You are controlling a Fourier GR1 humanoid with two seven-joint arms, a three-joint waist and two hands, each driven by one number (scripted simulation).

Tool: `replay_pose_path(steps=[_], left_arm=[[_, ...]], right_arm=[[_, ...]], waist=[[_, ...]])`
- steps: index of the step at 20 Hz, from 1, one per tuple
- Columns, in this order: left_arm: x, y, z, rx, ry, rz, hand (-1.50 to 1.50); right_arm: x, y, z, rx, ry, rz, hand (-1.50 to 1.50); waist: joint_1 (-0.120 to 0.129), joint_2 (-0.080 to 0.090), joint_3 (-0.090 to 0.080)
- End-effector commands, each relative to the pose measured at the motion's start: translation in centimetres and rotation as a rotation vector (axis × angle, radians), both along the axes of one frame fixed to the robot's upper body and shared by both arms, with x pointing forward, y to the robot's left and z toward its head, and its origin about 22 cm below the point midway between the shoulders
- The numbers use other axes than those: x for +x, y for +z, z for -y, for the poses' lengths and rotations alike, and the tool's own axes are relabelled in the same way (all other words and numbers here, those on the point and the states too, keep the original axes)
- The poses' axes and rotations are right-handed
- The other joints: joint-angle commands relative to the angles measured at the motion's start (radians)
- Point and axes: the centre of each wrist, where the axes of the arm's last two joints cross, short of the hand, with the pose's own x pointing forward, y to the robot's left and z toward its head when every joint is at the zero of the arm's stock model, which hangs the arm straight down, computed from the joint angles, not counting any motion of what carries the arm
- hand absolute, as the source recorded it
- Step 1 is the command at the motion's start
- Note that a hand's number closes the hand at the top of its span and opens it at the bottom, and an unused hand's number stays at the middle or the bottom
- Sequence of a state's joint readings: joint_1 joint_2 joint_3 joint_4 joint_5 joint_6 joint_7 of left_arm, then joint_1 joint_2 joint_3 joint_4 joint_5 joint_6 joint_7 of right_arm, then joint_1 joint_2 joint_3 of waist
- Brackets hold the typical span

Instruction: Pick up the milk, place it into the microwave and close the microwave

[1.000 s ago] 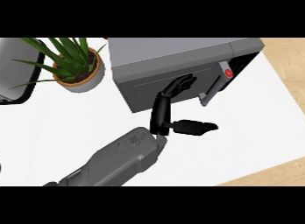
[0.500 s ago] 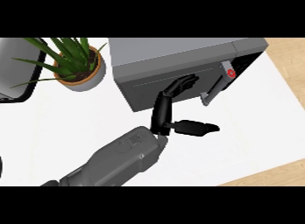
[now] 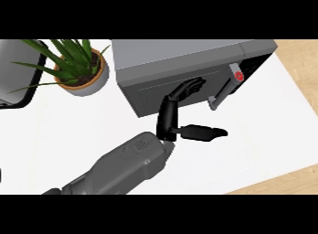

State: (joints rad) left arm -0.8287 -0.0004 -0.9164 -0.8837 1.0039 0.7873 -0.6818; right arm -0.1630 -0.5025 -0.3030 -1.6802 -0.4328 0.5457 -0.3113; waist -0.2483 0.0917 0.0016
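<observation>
Reaching up from the lower edge, the left hand [image 3: 170,114] is pressing its straight fingers [image 3: 188,87] against the grey front of the microwave [image 3: 182,64], thumb sticking out to the side and holding nothing. The microwave is sitting at the back of the white counter [image 3: 256,137], a red button [image 3: 238,76] showing on its panel, with a potted plant [image 3: 77,68] standing just beside it. The milk is not showing anywhere, and only the tips of the right hand show at the right edge.

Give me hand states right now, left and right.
Left hand: open, straight fingers against the door of the grey box-shaped microwave, thumb out to the side, holding nothing.
Right hand: only its tips in view at the right edge, state unclear.
</observation>
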Motion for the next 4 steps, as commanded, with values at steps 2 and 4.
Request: replay_pose_path(steps=[2, 4], left_arm=[[2.7, 1.38, -0.51, 0.002, 0.098, -0.007, -1.5], [2.82, 1.29, -0.67, -0.007, 0.11, -0.012, -1.5]], right_arm=[[0.72, 0.26, 0.88, 0.023, 0.033, -0.025, -1.5], [0.95, 0.46, 1.42, 0.048, 0.023, -0.02, -1.5]], waist=[[-0.012, 0.009, -0.001], [-0.012, 0.009, -0.001]])
